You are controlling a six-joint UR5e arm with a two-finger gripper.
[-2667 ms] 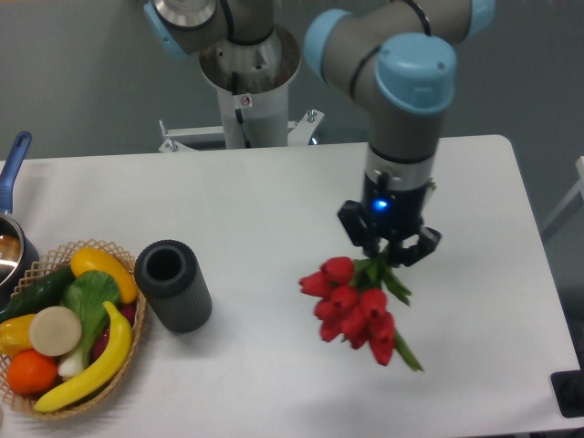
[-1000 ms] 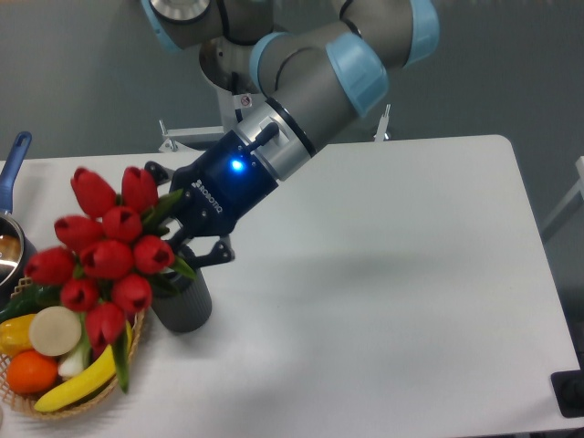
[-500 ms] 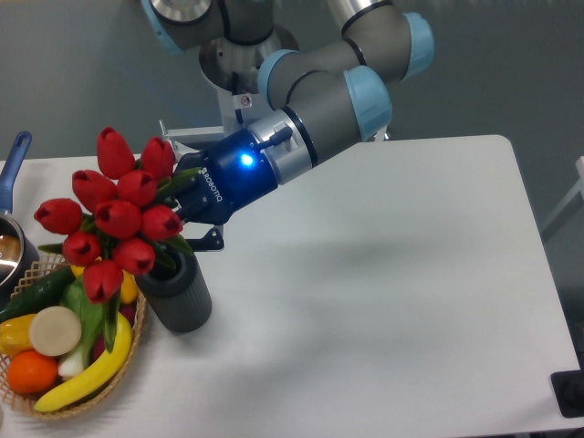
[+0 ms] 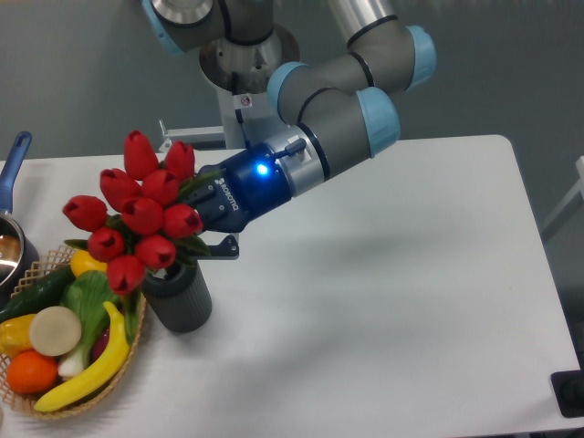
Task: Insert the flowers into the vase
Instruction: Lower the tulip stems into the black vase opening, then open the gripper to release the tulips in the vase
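Observation:
The flowers (image 4: 139, 213) are a bunch of red tulip buds with green stems and leaves, held tilted up and to the left. My gripper (image 4: 208, 217) is shut on their stems, just right of the buds. The vase (image 4: 179, 297) is a short dark grey cylinder on the table at the left. The bunch hangs right above its top and hides the hole. I cannot tell whether the stem ends are inside the hole.
A wicker basket (image 4: 130, 356) of fruit and vegetables stands left of the vase, touching it. A pot with a blue handle (image 4: 11, 164) is at the far left edge. The arm's base (image 4: 248, 82) stands behind the table.
The gripper carried the flowers from the right side of the table to the vase. In the last second the bunch shifted right over the vase.

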